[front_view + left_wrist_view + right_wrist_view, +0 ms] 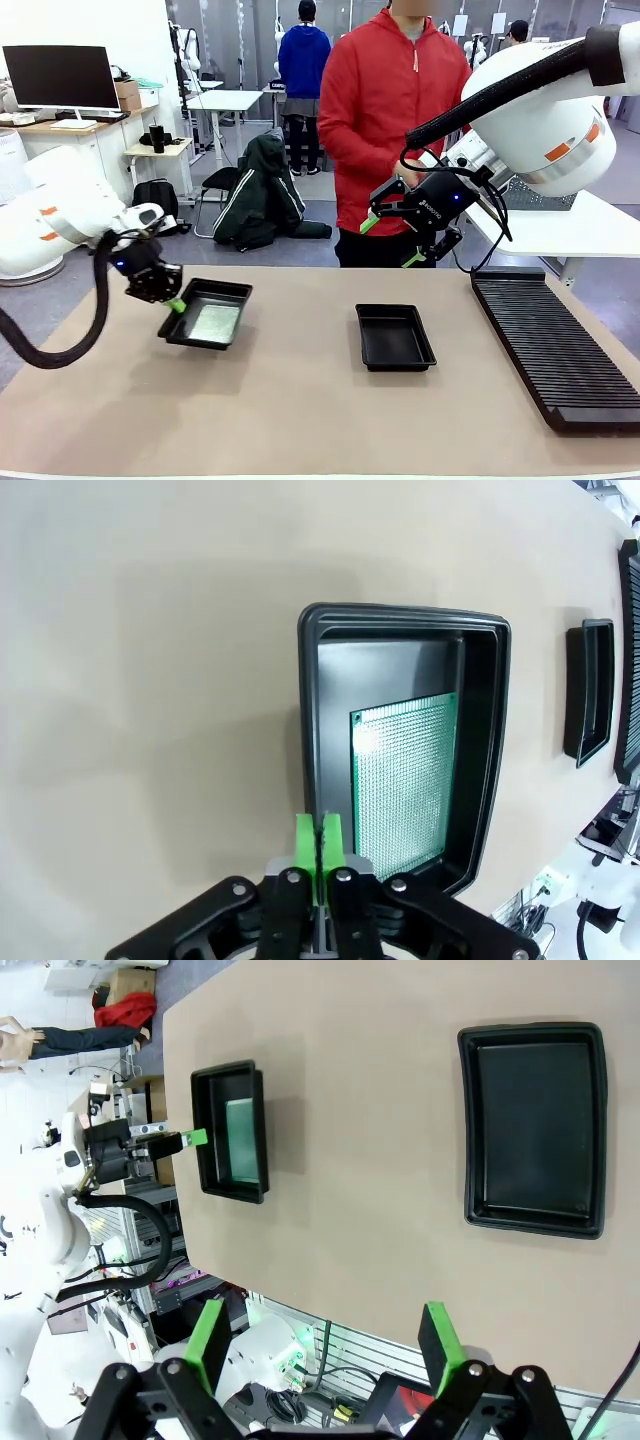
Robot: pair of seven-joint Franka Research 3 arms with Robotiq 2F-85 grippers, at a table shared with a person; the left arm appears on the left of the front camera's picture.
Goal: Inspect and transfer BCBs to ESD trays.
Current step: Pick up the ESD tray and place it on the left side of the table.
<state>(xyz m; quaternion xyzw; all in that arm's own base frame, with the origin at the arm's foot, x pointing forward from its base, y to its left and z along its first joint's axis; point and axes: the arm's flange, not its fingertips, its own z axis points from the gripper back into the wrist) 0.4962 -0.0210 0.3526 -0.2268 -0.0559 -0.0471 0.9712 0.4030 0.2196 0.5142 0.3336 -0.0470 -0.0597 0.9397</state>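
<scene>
The tan tabletop (pixel 300 410) stretches away to a person (pixel 392 100) in a red hooded top standing at 12 o'clock. Desks and a monitor fill the room behind.

I count two ESD trays, both black and shallow. The left tray (pixel 222 287) sits at about 9 o'clock from the tabletop's middle. The right tray (pixel 395 342) sits just past centre toward 3 o'clock, well apart from the first.

I see one BCB (pixel 213 323). It lies flat on the floor of the left tray and covers most of it. The right tray shows its bare black floor.

One long black ribbed rack (pixel 560 350) runs along the 3 o'clock edge.

My left claw (pixel 176 304) is at the left tray's 9 o'clock rim with its green pads closed on the rim and its thin wall held between them.

My right claw (pixel 390 242) hangs high above the tabletop at about 1 o'clock, in front of the person's waist. Its two fingers are spread wide and grip nothing.
</scene>
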